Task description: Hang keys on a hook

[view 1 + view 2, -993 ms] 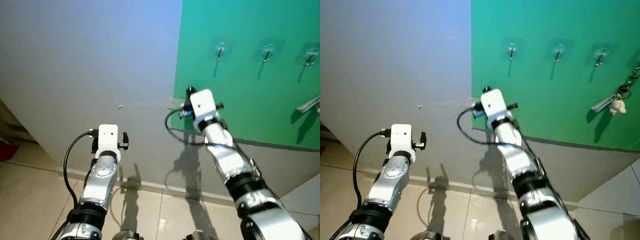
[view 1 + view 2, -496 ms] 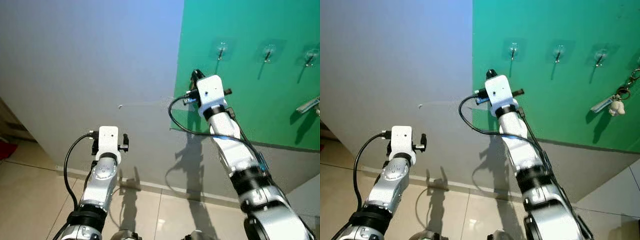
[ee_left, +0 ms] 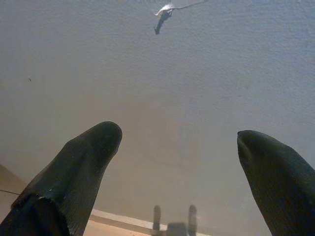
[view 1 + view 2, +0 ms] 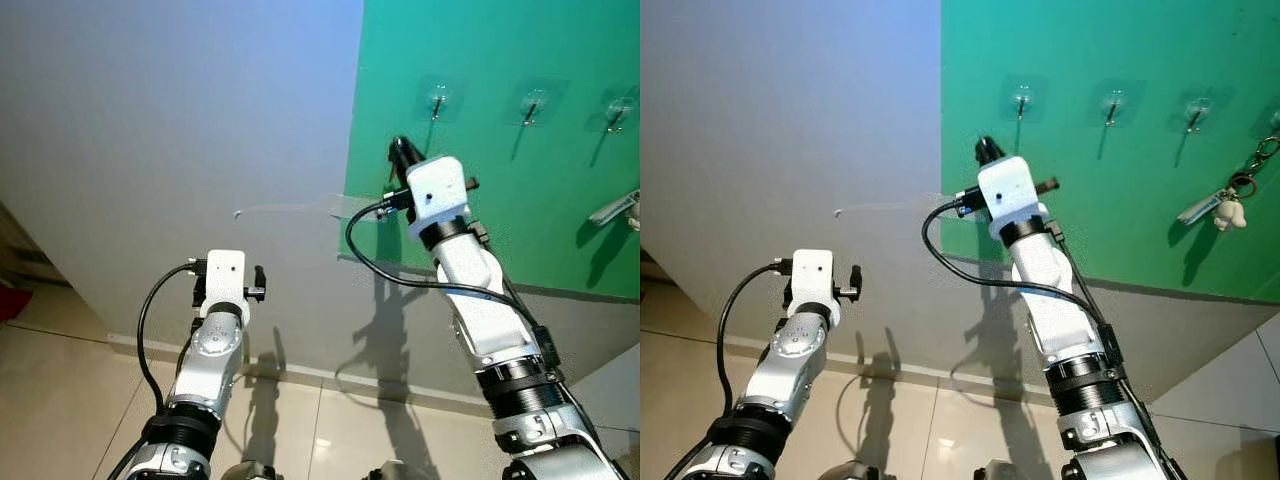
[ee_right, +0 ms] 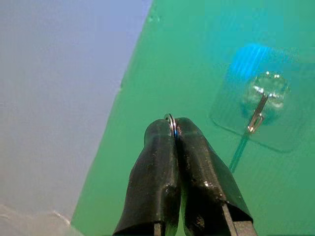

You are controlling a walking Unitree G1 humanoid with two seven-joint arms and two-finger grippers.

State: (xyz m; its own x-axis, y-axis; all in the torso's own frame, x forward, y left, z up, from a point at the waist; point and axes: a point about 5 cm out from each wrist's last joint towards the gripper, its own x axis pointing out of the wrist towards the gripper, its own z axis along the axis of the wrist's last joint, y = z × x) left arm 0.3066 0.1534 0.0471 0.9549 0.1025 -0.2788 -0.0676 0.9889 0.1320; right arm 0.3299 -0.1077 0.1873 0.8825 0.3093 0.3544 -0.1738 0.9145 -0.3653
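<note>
- One relation decides the coming move: the nearest hook (image 5: 260,105) lies up and to the right of the right gripper (image 5: 173,129), a little apart from it, on the green panel (image 4: 520,230) of the wall.
- The right gripper is pressed closed on a thin metal key ring (image 5: 171,120), which stands out just at its fingertips; the keys themselves I cannot see.
- The hook's wire hangs nearly upright on its clear sticky pad, so I judge the ring must go above the tip and then come down over it.
- The right arm is raised close to the green panel and is much nearer to the hook; the left gripper (image 3: 179,147) is held low and wide apart, holding nothing, facing the grey wall (image 4: 180,130).
- The right wrist view shows the ring and the hook's shape; the head views show instead a row of further hooks to the right, and another key bunch (image 4: 1230,205) already hanging at the far right.
</note>
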